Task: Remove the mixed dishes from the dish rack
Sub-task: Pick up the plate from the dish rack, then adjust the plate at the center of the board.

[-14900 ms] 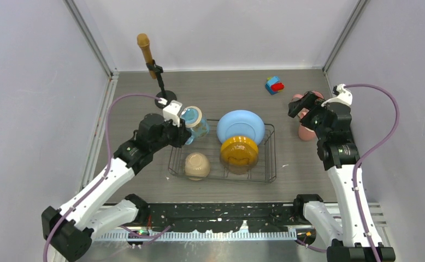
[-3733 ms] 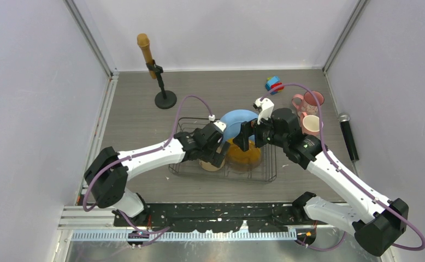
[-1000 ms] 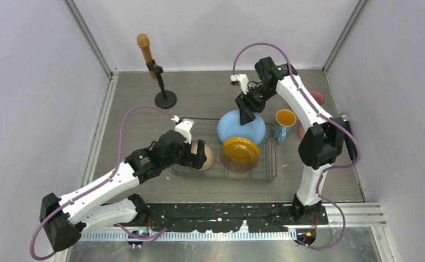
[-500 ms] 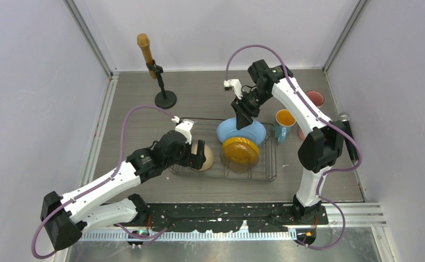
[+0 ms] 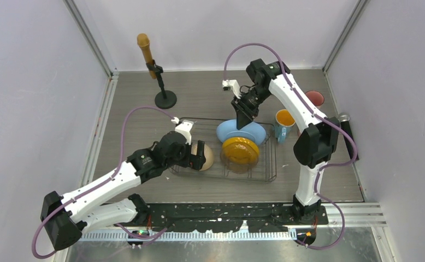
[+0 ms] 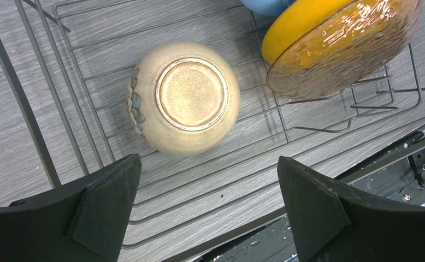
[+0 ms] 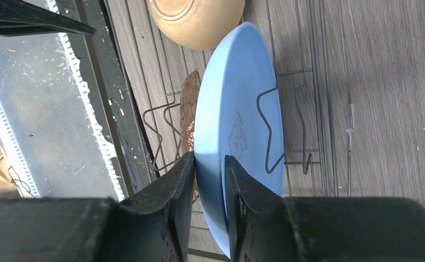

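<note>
The dark wire dish rack (image 5: 271, 164) holds a light-blue plate (image 5: 242, 132) and a yellow patterned plate (image 5: 240, 151) on edge in the dividers. A beige bowl (image 5: 206, 158) lies upside down at the rack's left. My right gripper (image 5: 243, 117) is shut on the top rim of the light-blue plate (image 7: 237, 109), one finger on each face; its jaws (image 7: 209, 169) pinch the edge. My left gripper (image 6: 207, 213) is open and hovers above the bowl (image 6: 184, 98), not touching it. The yellow plate (image 6: 336, 43) stands just right of the bowl.
A blue mug (image 5: 284, 121) and a pink mug (image 5: 314, 98) stand on the table right of the rack. A brown microphone on a black stand (image 5: 165, 99) is at the back left. A black microphone (image 5: 349, 134) lies by the right wall.
My right gripper has come down a little onto the blue plate's rim and its jaws have closed on it. The left arm has come down over the bowl and opened its gripper.
</note>
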Tool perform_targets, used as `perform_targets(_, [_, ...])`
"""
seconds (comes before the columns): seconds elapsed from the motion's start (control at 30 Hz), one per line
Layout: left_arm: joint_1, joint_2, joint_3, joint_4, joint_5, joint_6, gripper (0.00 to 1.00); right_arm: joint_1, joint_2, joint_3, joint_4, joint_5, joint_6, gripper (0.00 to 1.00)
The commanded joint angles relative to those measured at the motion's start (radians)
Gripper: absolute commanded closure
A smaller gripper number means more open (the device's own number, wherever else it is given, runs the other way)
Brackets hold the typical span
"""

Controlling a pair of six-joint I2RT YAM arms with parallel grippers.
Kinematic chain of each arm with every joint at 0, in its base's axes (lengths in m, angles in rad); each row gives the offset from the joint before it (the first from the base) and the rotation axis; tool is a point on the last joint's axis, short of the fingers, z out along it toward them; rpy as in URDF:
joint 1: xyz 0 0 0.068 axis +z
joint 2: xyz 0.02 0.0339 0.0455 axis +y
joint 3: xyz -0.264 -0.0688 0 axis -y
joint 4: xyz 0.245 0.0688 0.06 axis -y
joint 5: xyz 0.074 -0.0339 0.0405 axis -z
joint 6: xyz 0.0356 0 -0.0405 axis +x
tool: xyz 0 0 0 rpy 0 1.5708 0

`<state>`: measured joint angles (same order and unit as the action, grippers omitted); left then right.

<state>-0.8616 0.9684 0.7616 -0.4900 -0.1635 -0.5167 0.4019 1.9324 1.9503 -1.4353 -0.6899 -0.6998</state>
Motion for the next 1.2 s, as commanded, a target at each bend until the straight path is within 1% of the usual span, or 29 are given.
perform_targets(0.0, [0.004,-0.006,0.008,0.027,0.004,-0.002,0.0,-0.003,0.011,0.107,-0.118,-0.054,-0.053,0.74])
perform_targets(0.1, [0.004,-0.002,0.007,0.03,0.005,-0.003,0.0,-0.003,0.036,0.177,-0.204,-0.087,-0.113,0.78])
perform_targets(0.2, [0.004,-0.001,0.01,0.023,0.001,-0.002,0.0,-0.003,0.065,0.238,-0.29,-0.101,-0.154,0.78])
perform_targets(0.23, [0.004,-0.001,0.011,0.021,-0.001,-0.002,0.0,-0.001,0.071,0.252,-0.295,-0.101,-0.152,0.79])
perform_targets(0.43, [0.004,-0.003,0.015,0.025,0.002,0.003,0.0,0.022,0.069,0.254,-0.301,-0.053,-0.122,0.79])
perform_targets(0.83, [0.004,0.008,0.025,0.042,0.01,0.024,0.0,0.094,-0.015,0.358,-0.3,0.064,-0.055,0.79])
perform_targets(1.17, [0.004,0.01,0.028,0.047,0.012,0.042,0.0,0.189,-0.126,0.354,-0.3,0.092,-0.08,0.8])
